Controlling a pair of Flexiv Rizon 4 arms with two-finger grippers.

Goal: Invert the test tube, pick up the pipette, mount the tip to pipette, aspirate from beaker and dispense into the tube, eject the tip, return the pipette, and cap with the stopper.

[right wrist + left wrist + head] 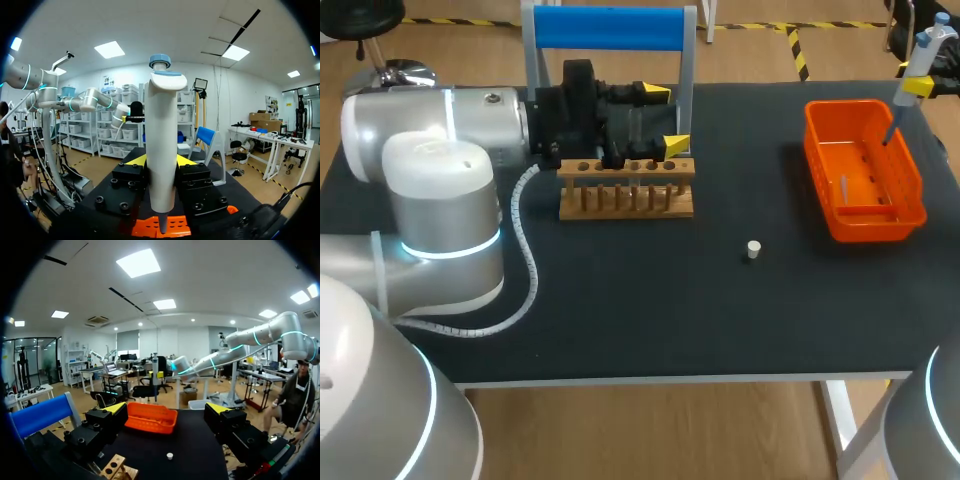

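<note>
Head view has the left arm coming in from the left side, its left gripper (pixel 665 118) hovering just above the wooden rack (pixel 627 188) near the back of the black tabletop (pixel 650 310). The two yellow tips stand well apart, so that gripper is open. In the left wrist view, nothing sits between the left gripper's (pixel 166 410) fingers. The rack's (pixel 118 467) end is just under and beside one finger. A small white stopper (pixel 170 456) lies on the cloth ahead of it, and the orange basket (pixel 150 418) is farther ahead.

From above, the stopper (pixel 753 249) lies alone on the tabletop between the rack and the basket (pixel 910 165). The pipette (pixel 923 60) hangs tilted over the basket's far corner, its thin lower end pointing down inside the basket's rim.

Right wrist view shows the right gripper (pixel 160 162) closed on the pipette (pixel 161 140). Both yellow-tipped fingers press its white body from either side, and it stands upright between them with the blue-grey cap on top. The orange basket (pixel 175 229) sits directly under the gripper.
</note>
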